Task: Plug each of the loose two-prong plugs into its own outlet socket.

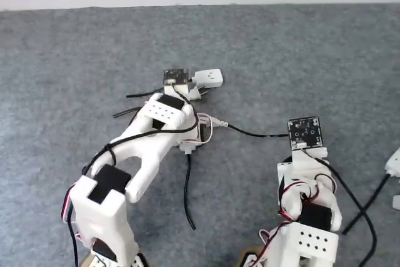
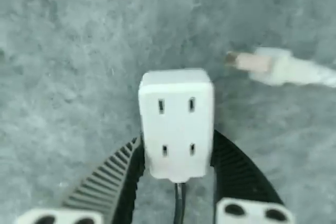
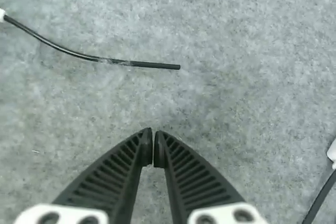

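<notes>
Left gripper [image 2: 177, 142] is opening around the white outlet block [image 2: 176, 103]; right gripper [image 3: 153, 148] is closed on nothing.

The outlet block sits between the left jaws over the grey bench [image 1: 75, 48], its two pairs of slots facing the wrist camera and its cord [image 2: 179, 203] running back between the jaws. A loose white plug [image 2: 278, 67] lies near it on the bench. The right gripper's tips touch above the bench, with a black cable [image 3: 94, 56] lying ahead of them.

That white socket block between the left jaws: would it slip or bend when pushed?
The socket block looks like hard, smooth plastic, so probably stiff, yet it might slide between the ribbed jaws flanking it. Small and boxy, it likely weighs little; its thin cord probably flexes.
</notes>
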